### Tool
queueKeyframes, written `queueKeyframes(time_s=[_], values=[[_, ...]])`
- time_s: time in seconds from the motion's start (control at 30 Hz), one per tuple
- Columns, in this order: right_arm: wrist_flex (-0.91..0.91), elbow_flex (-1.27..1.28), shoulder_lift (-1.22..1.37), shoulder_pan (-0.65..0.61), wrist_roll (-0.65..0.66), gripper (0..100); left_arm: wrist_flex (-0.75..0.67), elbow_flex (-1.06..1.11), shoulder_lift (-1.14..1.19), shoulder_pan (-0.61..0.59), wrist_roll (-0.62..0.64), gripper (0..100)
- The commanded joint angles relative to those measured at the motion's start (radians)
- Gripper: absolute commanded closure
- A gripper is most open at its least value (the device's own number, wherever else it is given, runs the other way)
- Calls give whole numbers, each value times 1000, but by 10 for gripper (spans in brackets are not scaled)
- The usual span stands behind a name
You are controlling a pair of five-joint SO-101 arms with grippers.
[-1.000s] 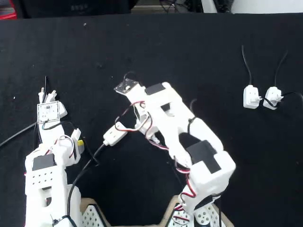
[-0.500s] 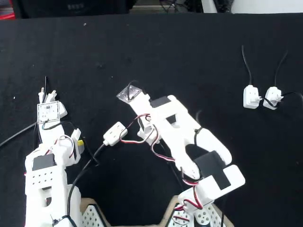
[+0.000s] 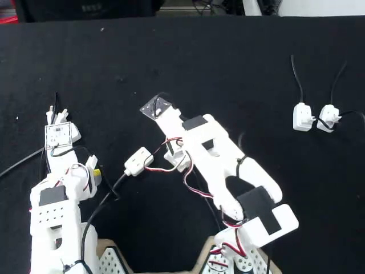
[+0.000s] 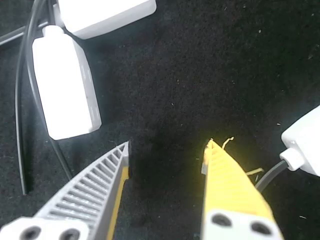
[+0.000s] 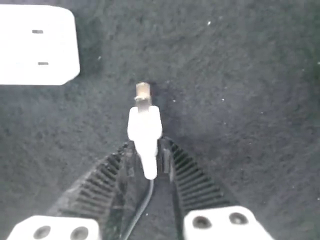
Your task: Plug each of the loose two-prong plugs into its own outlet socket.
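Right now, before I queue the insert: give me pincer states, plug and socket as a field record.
left pincer: open, nothing between its fingers, above the black table
right pincer: slightly open and opening, plug between its fingers
plug: white, prong end pointing away from the right pincer, not inserted
socket: white, two slots showing, apart from the plug and off to one side of it
corded white block: lies between the two arms
white corded pieces: side by side at the table's right
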Motion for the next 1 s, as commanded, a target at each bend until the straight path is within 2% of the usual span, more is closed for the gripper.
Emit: queueKeyframes(time_s=[0.0, 0.23, 0.5, 0.67, 0.97], values=[[-21, -12, -2, -40, -9, 910, 2, -51, -12, -7, -3, 762], [-21, -64, -4, -44, -9, 910, 2, -51, -12, -7, -3, 762], [-140, -2, -4, -43, -8, 910, 2, -51, -12, -7, -3, 762], [-117, 19, -5, -40, -5, 962, 2, -51, -12, -7, -3, 762], [-133, 35, -5, -38, -5, 963, 2, -51, -12, -7, -3, 762]])
